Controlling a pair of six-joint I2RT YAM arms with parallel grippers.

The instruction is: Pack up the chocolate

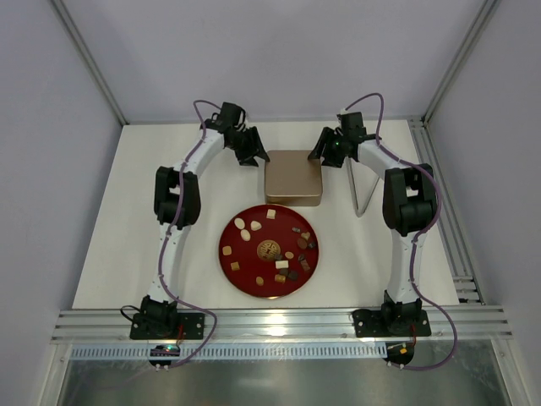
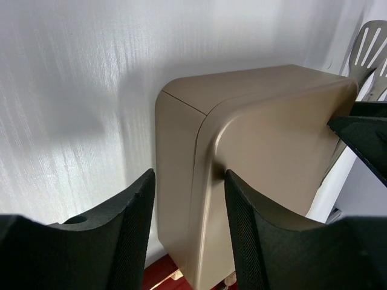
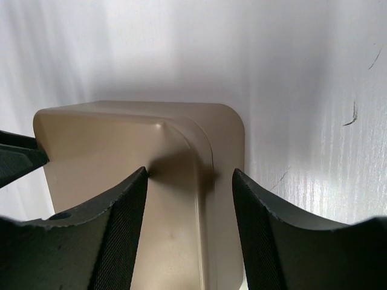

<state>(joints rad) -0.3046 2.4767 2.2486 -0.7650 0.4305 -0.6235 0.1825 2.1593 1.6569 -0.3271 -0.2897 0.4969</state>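
Observation:
Several pieces of chocolate [image 1: 241,225], dark brown, tan and cream, lie spread on a round red plate [image 1: 254,283]. Behind the plate stands a square gold-brown tin [image 1: 292,178] with its lid on. My left gripper [image 1: 254,156] hangs at the tin's far left corner. In the left wrist view its jaws [image 2: 188,175] stand open astride the corner of the tin [image 2: 260,121]. My right gripper [image 1: 324,155] is at the far right corner. Its jaws [image 3: 190,172] also stand open, astride the lid's rim on the tin [image 3: 109,145]. Neither holds chocolate.
A pair of grey tongs lies on the white table to the right of the tin, and their slotted ends show in the left wrist view. White walls close in the back and both sides. A metal rail runs along the near edge.

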